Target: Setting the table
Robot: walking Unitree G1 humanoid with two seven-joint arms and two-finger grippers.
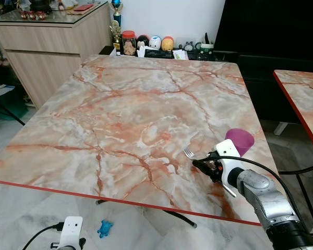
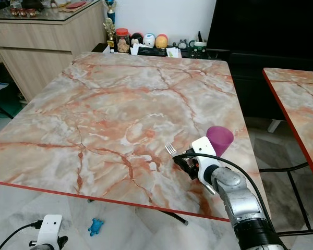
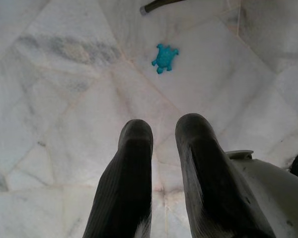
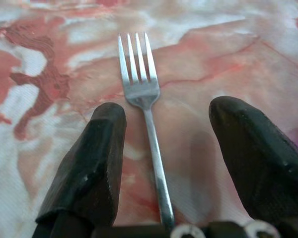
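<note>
I have the right gripper (image 4: 161, 148) low over the marble table (image 1: 125, 109) near its near right corner, fingers spread wide with a fork (image 4: 144, 109) lying flat between them, touching neither. The fork's handle end sticks out from under the wrist. A purple cup (image 1: 240, 140) stands just behind the gripper, partly hidden by it. The left gripper (image 3: 164, 148) hangs over the floor, fingers slightly parted and empty, near a blue toy turtle (image 3: 164, 57).

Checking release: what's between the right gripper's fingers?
The fork, lying on the marble table, handle between the right gripper's spread fingers, touching neither; right wrist view.
</note>
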